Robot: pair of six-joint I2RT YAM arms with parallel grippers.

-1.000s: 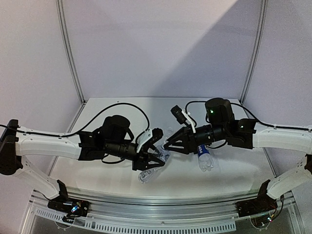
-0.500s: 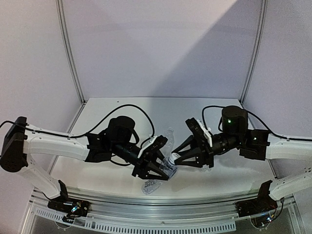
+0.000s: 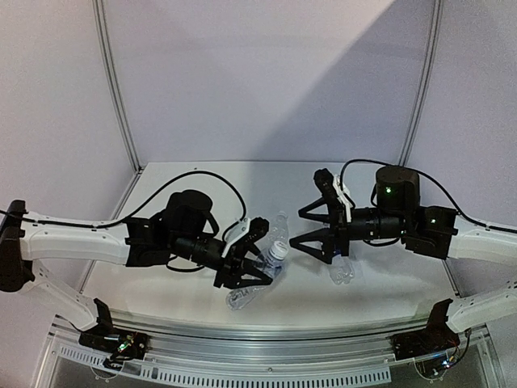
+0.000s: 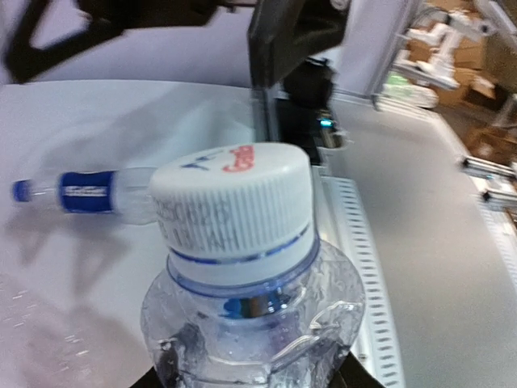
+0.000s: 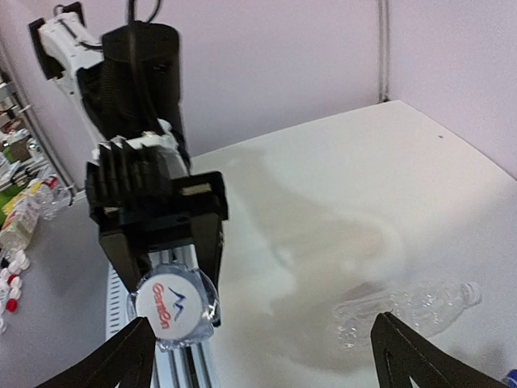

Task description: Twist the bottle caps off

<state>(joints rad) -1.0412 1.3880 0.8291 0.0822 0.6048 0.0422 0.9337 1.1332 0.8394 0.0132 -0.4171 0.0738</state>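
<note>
White tabletop (image 3: 266,174); left gripper (image 3: 263,255) tight around 1 white-capped bottle (image 4: 252,317), right gripper (image 3: 297,229), jaws wide apart.

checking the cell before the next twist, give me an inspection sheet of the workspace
surface: white table, perforated rail along its near edge
job's things: held bottle in the left gripper, white cap on; blue-label bottle lying down, blue cap on; plain bottle lying on the table, its cap too small to judge
clutter: nothing seen
grippers: left gripper shut on the held bottle; right gripper open, facing the white cap, apart from it
cables: black cables loop from both arms over the table
surroundings: pale walls; what look like loose bottles and caps beyond the rail
</note>
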